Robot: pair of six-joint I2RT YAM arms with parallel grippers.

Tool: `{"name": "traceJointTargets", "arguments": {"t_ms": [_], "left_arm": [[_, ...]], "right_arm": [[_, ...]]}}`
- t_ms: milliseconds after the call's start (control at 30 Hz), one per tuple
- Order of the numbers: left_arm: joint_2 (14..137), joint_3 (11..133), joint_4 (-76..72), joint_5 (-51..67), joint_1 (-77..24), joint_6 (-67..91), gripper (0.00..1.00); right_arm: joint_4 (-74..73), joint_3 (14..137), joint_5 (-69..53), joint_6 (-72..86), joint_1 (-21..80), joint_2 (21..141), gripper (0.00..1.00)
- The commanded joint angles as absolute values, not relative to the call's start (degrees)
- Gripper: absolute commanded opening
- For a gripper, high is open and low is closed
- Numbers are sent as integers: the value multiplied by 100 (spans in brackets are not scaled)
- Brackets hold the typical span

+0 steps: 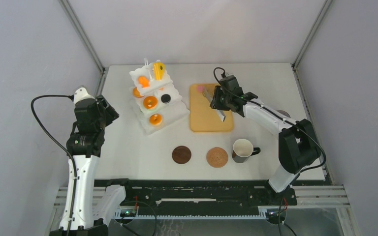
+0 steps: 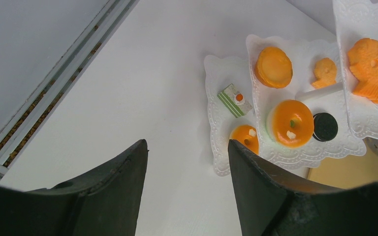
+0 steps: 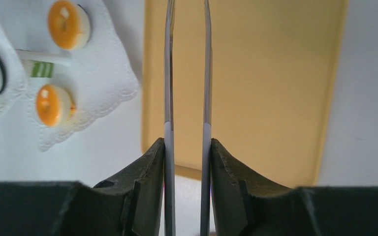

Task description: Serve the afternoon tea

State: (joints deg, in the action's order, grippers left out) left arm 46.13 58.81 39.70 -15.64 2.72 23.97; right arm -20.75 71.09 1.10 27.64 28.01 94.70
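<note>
My right pincer (image 3: 187, 147) grips the tongs (image 3: 169, 73) over the tray (image 3: 266, 73); my left pincer (image 2: 187, 145) is open. The pastries (image 2: 290, 123) sit on the stand (image 2: 216, 83) and the mug (image 1: 242, 149), lower right, is beside the coasters (image 1: 217, 157). Almost nothing is served, I judge.

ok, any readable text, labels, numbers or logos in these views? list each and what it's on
None readable in any view.
mug: no print visible.
tan tray: blank.
white tiered stand: embossed lace only, no letters.
tongs in the right gripper: bare metal, no stamp visible.
near rail: any markings too small to read.
</note>
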Motion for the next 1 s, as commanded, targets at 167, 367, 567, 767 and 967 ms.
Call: {"name": "traceJointTargets", "arguments": {"t_ms": [167,367,567,767,967], "left_arm": [[4670,5827,3736,-1461,311,2386,66],[4725,5861,3735,-1459,311,2383,66],[4739,5873,3742,-1521,313,2361,66],[4715,5806,3744,-1584,314,2365,66],[4747,5835,3745,-1635,312,2338,66]], "right_arm": [[-2065,7710,539,2057,2973,10052,45],[-2074,7999,470,2027,3015,10423,46],[-2129,8256,509,2000,3019,10751,47],[-2243,8548,716,1920,3080,11001,51],[-2303,8790,700,1855,3089,11209,51]]}}
